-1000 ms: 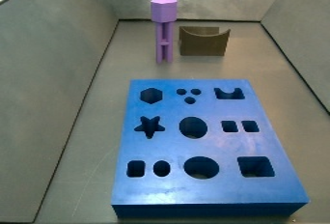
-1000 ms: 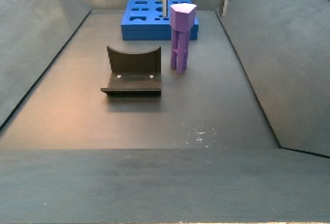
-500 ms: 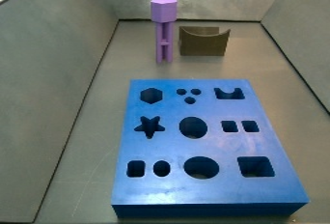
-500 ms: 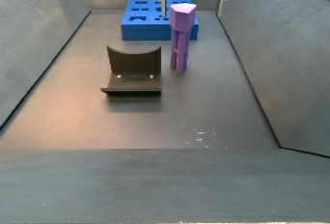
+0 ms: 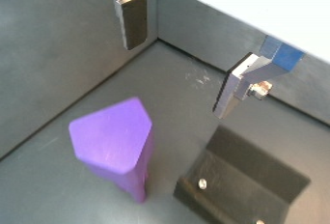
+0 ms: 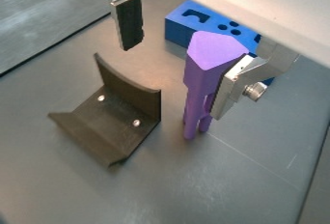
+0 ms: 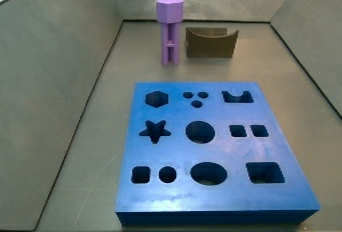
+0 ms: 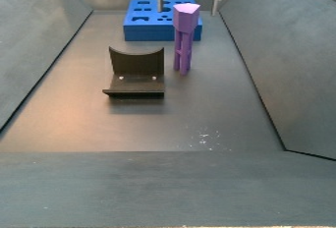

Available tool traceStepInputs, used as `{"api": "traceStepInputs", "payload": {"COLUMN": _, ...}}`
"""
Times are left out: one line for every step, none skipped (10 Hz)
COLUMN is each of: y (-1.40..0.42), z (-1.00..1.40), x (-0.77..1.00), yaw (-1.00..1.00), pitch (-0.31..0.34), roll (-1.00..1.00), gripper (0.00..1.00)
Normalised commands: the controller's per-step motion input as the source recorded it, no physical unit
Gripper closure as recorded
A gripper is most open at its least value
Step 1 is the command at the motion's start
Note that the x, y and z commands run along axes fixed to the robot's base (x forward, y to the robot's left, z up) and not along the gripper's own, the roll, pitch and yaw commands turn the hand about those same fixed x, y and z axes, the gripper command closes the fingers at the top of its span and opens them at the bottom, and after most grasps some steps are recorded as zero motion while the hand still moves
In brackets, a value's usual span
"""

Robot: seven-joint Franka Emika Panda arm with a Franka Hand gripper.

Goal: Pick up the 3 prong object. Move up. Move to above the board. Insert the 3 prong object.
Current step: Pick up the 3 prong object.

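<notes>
Above the floor of the bin, we are hovering the gripper [image 6: 180, 49] over the 3 prong object [image 6: 203, 83], with the fingers [image 6: 127, 20] spread wide and nothing between them. In a wrist view the silver plates are flanking the purple cap from above but not touching it. We are judging that no step of the task is finished: the peg is not yet grasped, and lifting, carrying and inserting are all still ahead.

We are seeing the peg standing upright on the floor, its long axis vertical, the cap [image 5: 114, 136] pointing up and the prongs down. It is standing just beside the fixture [image 6: 110, 120], well apart from the board [image 7: 217, 151]. On the board, the three small dots [image 7: 195, 98] are lying open and unfilled.
</notes>
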Motion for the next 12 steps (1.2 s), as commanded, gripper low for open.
{"api": "traceStepInputs", "payload": {"y": -0.27, "z": -0.25, "x": 0.07, "yaw": -0.39, "pitch": -0.183, "roll": -0.08, "gripper": 0.00}}
{"api": "traceStepInputs", "payload": {"y": -0.25, "z": -0.22, "x": 0.05, "yaw": -0.39, "pitch": -0.174, "roll": -0.09, "gripper": 0.00}}
{"api": "traceStepInputs", "payload": {"y": -0.26, "z": -0.21, "x": 0.01, "yaw": -0.41, "pitch": -0.170, "roll": -0.09, "gripper": 0.00}}
{"api": "traceStepInputs", "payload": {"y": -0.28, "z": -0.21, "x": 0.00, "yaw": -0.49, "pitch": -0.167, "roll": -0.09, "gripper": 0.00}}
{"api": "traceStepInputs", "payload": {"y": -0.24, "z": -0.18, "x": 0.00, "yaw": -0.45, "pitch": -0.161, "roll": -0.07, "gripper": 0.00}}
{"api": "traceStepInputs", "payload": {"y": -0.23, "z": -0.16, "x": 0.00, "yaw": -0.43, "pitch": -0.171, "roll": -0.06, "gripper": 0.00}}
{"api": "traceStepInputs", "payload": {"y": -0.25, "z": -0.12, "x": -0.02, "yaw": -0.45, "pitch": -0.179, "roll": -0.07, "gripper": 0.00}}
{"api": "traceStepInputs", "payload": {"y": -0.28, "z": -0.07, "x": -0.02, "yaw": -0.48, "pitch": -0.179, "roll": -0.08, "gripper": 0.00}}
{"api": "traceStepInputs", "payload": {"y": -0.23, "z": -0.12, "x": -0.07, "yaw": -0.46, "pitch": -0.173, "roll": -0.07, "gripper": 0.00}}
{"api": "traceStepInputs", "payload": {"y": -0.13, "z": -0.09, "x": -0.07, "yaw": -0.42, "pitch": -0.169, "roll": -0.07, "gripper": 0.00}}
{"api": "traceStepInputs", "payload": {"y": 0.04, "z": 0.00, "x": 0.00, "yaw": 0.00, "pitch": 0.000, "roll": 0.00, "gripper": 0.00}}
{"api": "traceStepInputs", "payload": {"y": 0.00, "z": 0.00, "x": 0.09, "yaw": 0.00, "pitch": 0.033, "roll": 0.00, "gripper": 0.00}}
